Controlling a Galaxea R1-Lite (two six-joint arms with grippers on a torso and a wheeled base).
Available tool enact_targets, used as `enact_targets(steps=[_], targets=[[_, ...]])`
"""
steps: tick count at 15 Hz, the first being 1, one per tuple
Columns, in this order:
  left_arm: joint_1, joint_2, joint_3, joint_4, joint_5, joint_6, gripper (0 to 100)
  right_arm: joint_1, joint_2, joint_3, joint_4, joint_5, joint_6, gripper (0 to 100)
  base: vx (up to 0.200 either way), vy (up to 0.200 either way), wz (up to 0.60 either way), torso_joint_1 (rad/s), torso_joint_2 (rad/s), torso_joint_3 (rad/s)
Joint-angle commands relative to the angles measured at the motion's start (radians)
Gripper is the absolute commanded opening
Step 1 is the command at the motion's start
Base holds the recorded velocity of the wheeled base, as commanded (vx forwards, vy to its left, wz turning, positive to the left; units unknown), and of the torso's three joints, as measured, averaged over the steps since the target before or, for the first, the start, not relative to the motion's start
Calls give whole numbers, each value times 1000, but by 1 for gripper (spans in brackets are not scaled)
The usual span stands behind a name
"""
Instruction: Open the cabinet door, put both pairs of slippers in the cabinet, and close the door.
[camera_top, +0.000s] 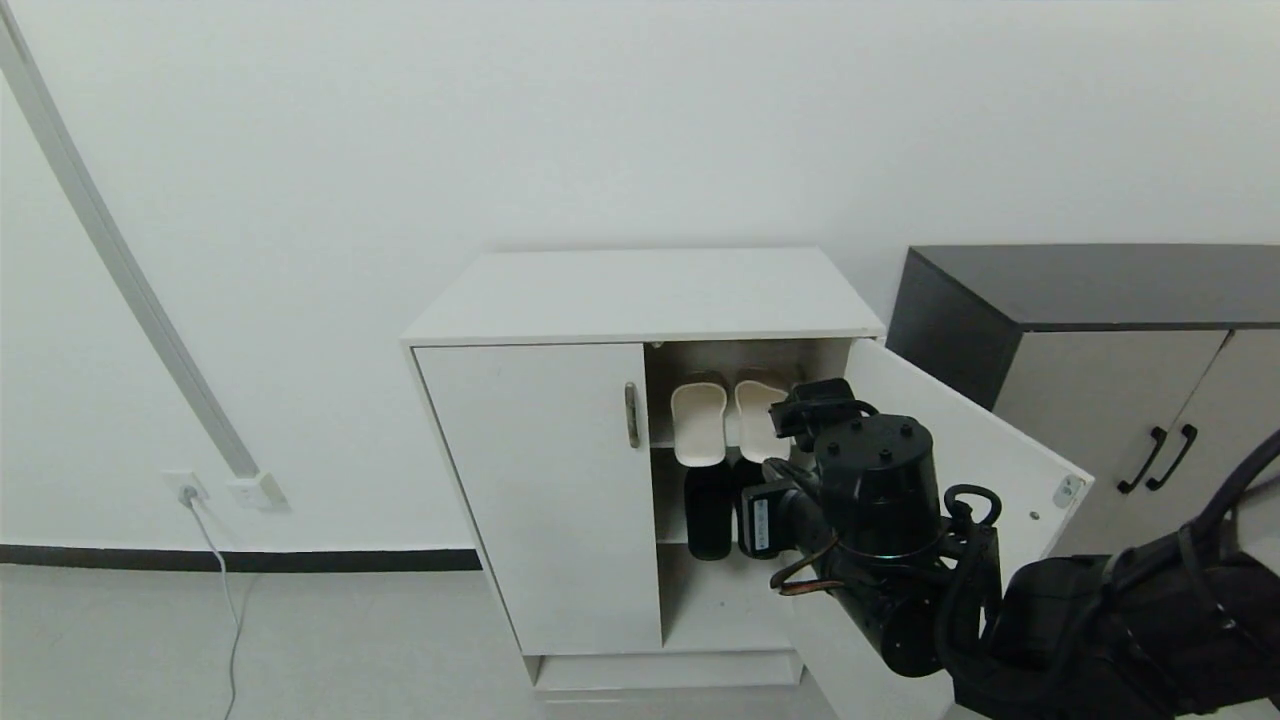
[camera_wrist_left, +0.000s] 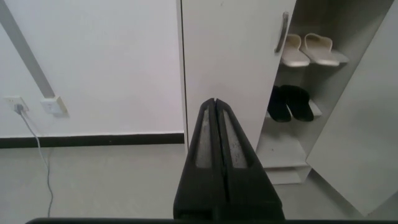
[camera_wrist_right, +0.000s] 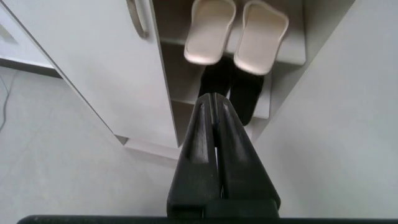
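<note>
Fingers of the left gripper (camera_wrist_left: 214, 102) are pressed together on nothing, facing the cabinet's (camera_top: 640, 295) shut left door (camera_top: 540, 480). Right of its handle (camera_top: 631, 414), the white slippers (camera_top: 700, 422) lie on the upper shelf, the black slippers (camera_top: 708, 510) on the one below. The right gripper (camera_wrist_right: 214, 99), also closed and empty, hangs just before them. Far right, the open door (camera_top: 1000, 450) stands wide: a light, stiff, smooth panel, probably best pushed flat near its free edge.
</note>
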Motion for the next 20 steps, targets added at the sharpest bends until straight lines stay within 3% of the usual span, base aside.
enact_targets(steps=[1,12,20], targets=[[0,0,0,0,0,0,0,0,-1,1,0,0,0,0,0,0,0,212,-515,-315],[0,0,0,0,0,0,0,0,-12,21,-2,3,0,0,0,0,0,243,-564,-321],[0,0,0,0,-3,2,0,-26,-32,69,-2,61,-5,0,0,0,0,165,-352,-193]])
